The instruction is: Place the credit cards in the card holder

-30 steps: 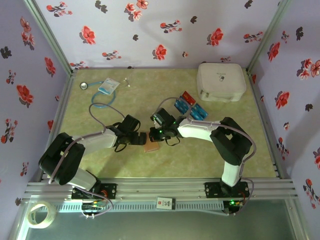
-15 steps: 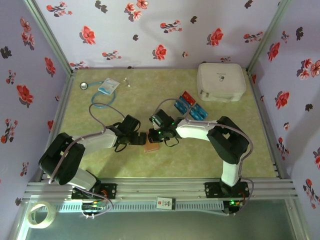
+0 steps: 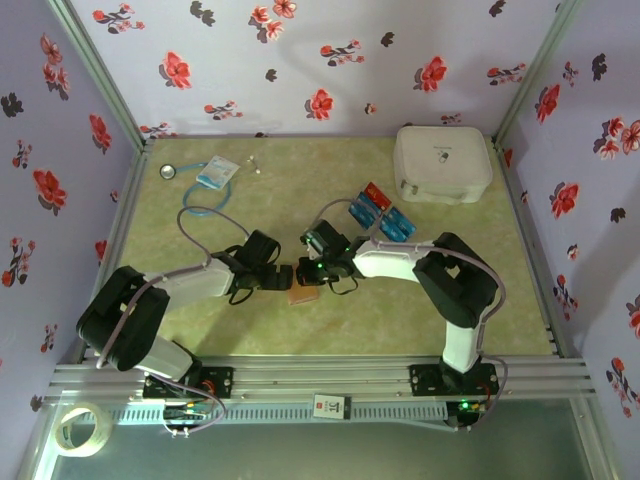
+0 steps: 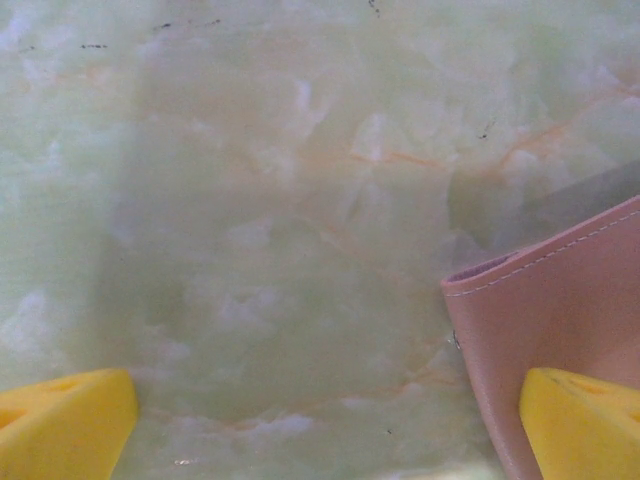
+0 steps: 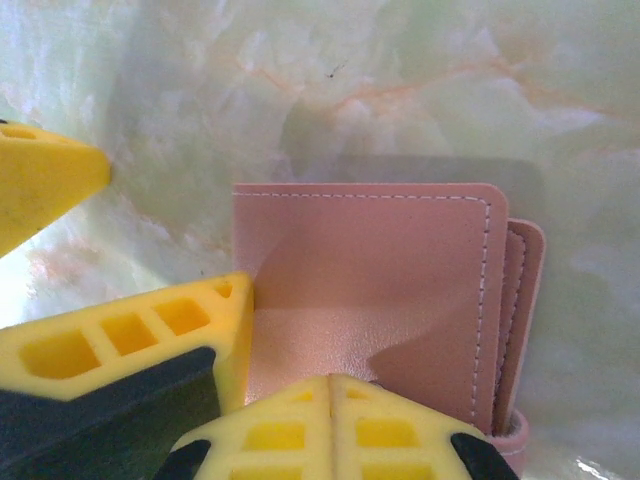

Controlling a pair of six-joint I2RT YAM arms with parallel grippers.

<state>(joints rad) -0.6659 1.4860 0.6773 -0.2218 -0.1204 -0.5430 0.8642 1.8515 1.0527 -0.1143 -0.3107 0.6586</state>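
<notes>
**At the middle of the table, two grippers meet over the card holder**

From above, the table (image 3: pixel 250 215) shows a pale green, marble-patterned top, closed in on three sides by lilac walls (image 3: pixel 300 60) printed with red and dark flowers and framed by metal posts. The card holder (image 3: pixel 303 294), a small pink-tan square, lies near the table's centre. The left gripper (image 3: pixel 283 278) and the right gripper (image 3: pixel 312 272) face each other just above it. The credit cards (image 3: pixel 378 212), red and blue, lie in a loose cluster farther back and to the right, near a big white case (image 3: pixel 443 163) in the far right corner. A blue-white packet (image 3: pixel 216 172) with a cord lies at the far left. A roll of tape (image 3: pixel 82 428) sits off the table at the near left.

On the left wrist camera, the left gripper's yellow fingertips stand wide apart and hold nothing. One is over bare marble, and the other overlaps the holder's stitched corner.

On the right wrist camera, the holder lies flat on the marble, with its layers offset along one edge. The right gripper's fingertips are pressed together against its near edge. Whether they pinch a layer cannot be told. One finger of the left gripper touches the holder's side edge.
</notes>
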